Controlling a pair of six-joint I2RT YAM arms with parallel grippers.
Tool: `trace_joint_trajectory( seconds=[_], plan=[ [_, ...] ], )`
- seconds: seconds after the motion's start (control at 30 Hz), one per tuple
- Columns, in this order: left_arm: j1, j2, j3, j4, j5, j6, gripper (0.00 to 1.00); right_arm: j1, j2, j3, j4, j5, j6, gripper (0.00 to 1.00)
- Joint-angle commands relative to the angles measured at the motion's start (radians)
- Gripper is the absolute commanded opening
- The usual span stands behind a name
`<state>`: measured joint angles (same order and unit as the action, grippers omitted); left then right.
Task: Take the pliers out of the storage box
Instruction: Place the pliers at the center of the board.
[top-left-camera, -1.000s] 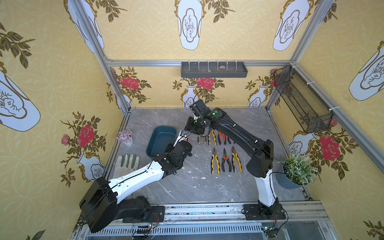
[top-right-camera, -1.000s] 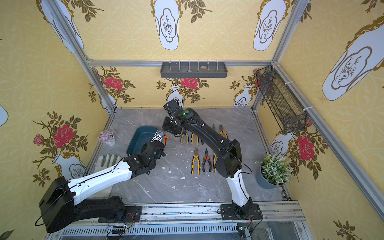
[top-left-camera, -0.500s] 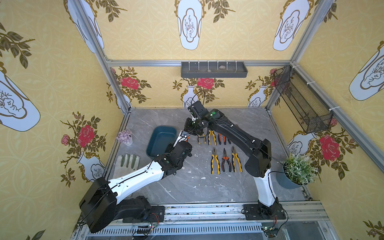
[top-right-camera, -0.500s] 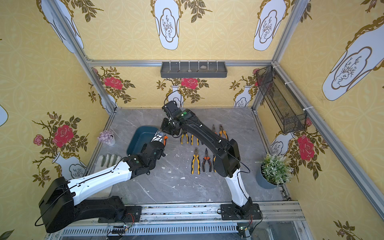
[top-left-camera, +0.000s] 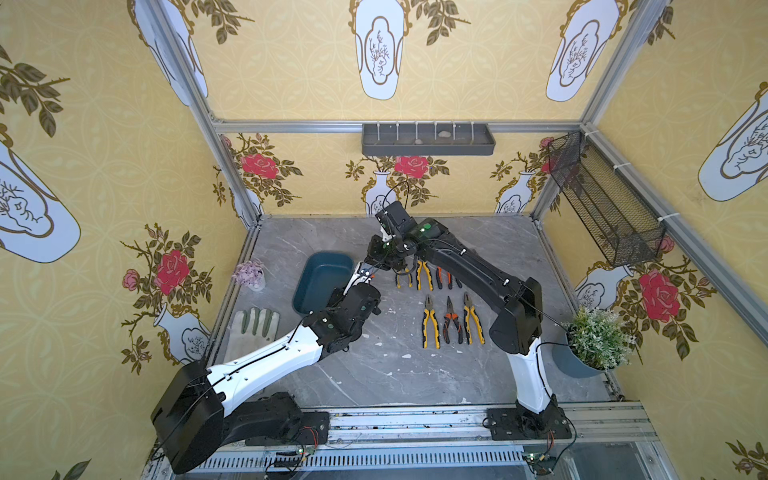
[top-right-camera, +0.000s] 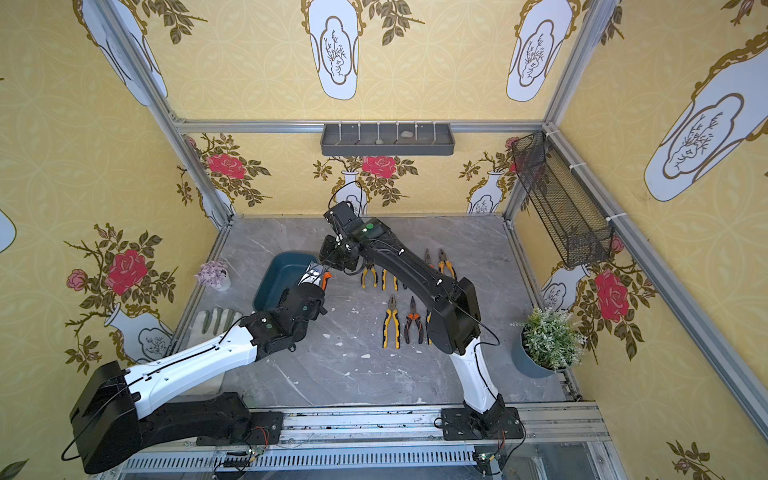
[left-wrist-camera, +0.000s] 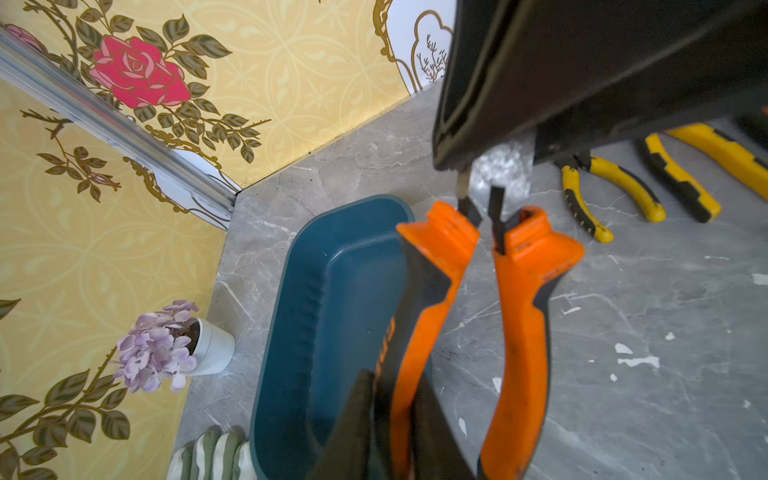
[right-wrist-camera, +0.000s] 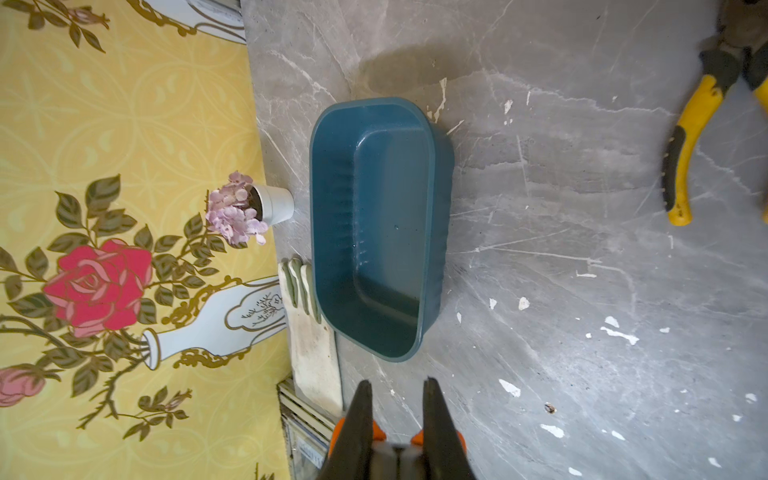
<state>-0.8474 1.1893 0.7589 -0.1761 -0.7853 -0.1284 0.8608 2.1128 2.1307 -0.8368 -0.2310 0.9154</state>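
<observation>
Both grippers (top-left-camera: 365, 275) (top-left-camera: 378, 264) tip-to-tip, seemingly on pliers (left-wrist-camera: 519, 311)

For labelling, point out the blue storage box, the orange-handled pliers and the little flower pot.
storage box (right-wrist-camera: 386, 216): right wrist view, bare inner floor.
orange-handled pliers (left-wrist-camera: 519, 324): left wrist view, an orange handle.
flower pot (left-wrist-camera: 214, 347): left wrist view, white side.

Left arm (top-left-camera: 270, 361) and right arm (top-left-camera: 530, 374) show white links, black joints, thin black cables.

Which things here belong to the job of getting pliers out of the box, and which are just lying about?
Job: orange pliers, laid-out pliers, box.
Lying about: glove, flowerpot, plant, tray, basket.
</observation>
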Motion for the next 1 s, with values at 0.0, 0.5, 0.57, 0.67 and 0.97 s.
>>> trace_joint_trajectory(
  seconds=[0.0, 0.5, 0.57, 0.67, 0.97],
  plan=[
    [0.002, -0.048, -0.014, -0.002, 0.029, -0.061, 0.48, -0.005, 0.003, -0.003, -0.011, 0.004, -0.044, 0.0],
    [0.002, -0.263, -0.068, -0.133, 0.12, -0.19, 0.99, -0.091, -0.017, -0.16, -0.201, 0.016, -0.416, 0.0],
    [0.004, -0.276, -0.1, -0.113, 0.132, -0.205, 0.99, -0.093, -0.014, -0.212, -0.249, 0.037, -0.451, 0.0],
    [0.004, -0.281, -0.127, -0.092, 0.145, -0.22, 0.99, -0.101, -0.042, -0.324, -0.216, 0.031, -0.449, 0.0],
    [0.006, -0.248, -0.138, -0.056, 0.172, -0.221, 0.99, -0.106, -0.023, -0.454, -0.126, -0.046, -0.404, 0.0]
  ],
)
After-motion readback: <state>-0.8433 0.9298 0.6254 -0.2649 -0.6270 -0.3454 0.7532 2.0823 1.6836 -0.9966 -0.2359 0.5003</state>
